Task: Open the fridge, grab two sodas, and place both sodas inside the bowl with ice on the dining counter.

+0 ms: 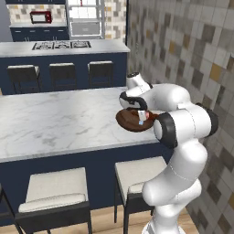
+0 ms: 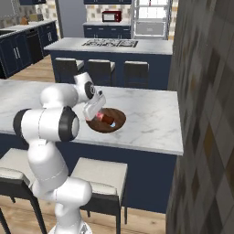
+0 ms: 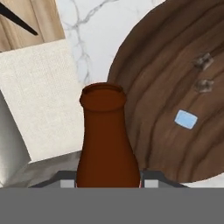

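Note:
My gripper is shut on the dark brown soda, whose open-looking neck rises between the fingertips. It hangs tilted over the near edge of the bowl with ice, a wide dark wooden bowl holding a few small cubes. The bowl stands near the right end of the dining counter. From the base views the gripper sits just above the bowl, the soda's red label at the fingertips. The fridge stands far back with its white interior showing.
Cushioned stools stand against the near side of the counter, and one cushion lies below the hand. A tiled wall runs close on the right. Beyond is a navy counter with a stovetop.

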